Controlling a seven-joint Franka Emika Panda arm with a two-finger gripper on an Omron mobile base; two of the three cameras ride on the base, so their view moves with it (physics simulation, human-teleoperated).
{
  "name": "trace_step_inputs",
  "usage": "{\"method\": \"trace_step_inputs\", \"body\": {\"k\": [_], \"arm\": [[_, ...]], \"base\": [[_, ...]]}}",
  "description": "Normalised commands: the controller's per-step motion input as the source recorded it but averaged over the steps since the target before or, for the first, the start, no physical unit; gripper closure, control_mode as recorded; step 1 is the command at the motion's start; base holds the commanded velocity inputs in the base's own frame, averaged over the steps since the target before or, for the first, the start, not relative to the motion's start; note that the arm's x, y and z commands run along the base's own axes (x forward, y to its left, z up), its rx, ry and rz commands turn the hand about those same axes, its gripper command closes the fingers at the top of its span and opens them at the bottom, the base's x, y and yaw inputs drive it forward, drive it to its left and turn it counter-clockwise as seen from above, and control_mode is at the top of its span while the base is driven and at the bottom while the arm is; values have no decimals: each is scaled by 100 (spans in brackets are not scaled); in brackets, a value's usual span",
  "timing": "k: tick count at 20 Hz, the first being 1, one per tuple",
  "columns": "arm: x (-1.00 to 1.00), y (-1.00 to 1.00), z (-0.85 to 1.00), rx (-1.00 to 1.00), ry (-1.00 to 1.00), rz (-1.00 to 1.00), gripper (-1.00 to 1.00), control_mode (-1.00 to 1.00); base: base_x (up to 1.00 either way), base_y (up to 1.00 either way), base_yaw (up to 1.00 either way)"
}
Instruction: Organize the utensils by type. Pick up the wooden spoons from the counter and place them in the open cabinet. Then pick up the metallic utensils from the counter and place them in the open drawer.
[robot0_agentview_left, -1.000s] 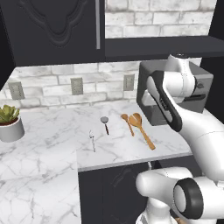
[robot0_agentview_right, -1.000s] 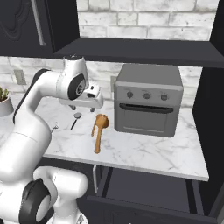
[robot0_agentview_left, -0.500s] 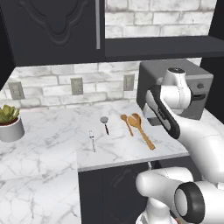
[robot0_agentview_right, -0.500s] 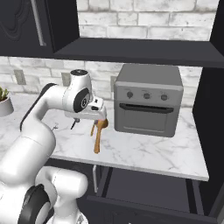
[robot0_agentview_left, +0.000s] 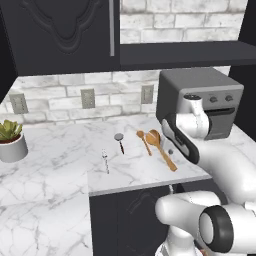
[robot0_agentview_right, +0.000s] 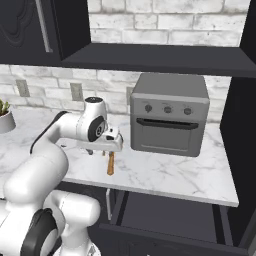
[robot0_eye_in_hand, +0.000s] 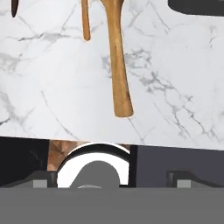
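Two wooden spoons lie side by side on the white marble counter (robot0_agentview_left: 60, 150): the longer, wider one (robot0_agentview_left: 161, 148) and the slimmer one (robot0_agentview_left: 144, 140). In the hand view the wide spoon's handle (robot0_eye_in_hand: 117, 57) runs down the middle, with the slim spoon's handle (robot0_eye_in_hand: 85, 22) to its left. The ladle (robot0_agentview_left: 120, 141) and the thin silver utensil (robot0_agentview_left: 105, 161) lie further left. My gripper (robot0_eye_in_hand: 111, 179) hovers open and empty above the handle end of the spoons, near the counter's front edge (robot0_agentview_right: 112, 145). The open cabinet (robot0_agentview_left: 180, 54) is overhead. The open drawer (robot0_agentview_right: 165, 217) juts out below.
A grey toaster oven (robot0_agentview_right: 170, 115) stands on the counter right of the spoons. A potted plant (robot0_agentview_left: 10, 145) sits at the far left. The cabinet door (robot0_agentview_left: 60, 30) with its silver bar handle (robot0_agentview_left: 112, 27) hangs above the counter.
My hand has come down and forward, from above the spoon bowls to low over the spoon handles near the counter's front edge. The utensils have not moved.
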Motion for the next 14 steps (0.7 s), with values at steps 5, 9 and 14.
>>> {"method": "trace_step_inputs", "body": {"k": [5, 9, 14], "arm": [[14, 0, -40, 0, 18, 0, -100, -100], [15, 0, -37, 0, 17, 0, -100, -100], [18, 0, -32, 2, 7, 1, -100, -100]], "base": [[0, 0, 0], [0, 0, 0], [0, 0, 0]]}}
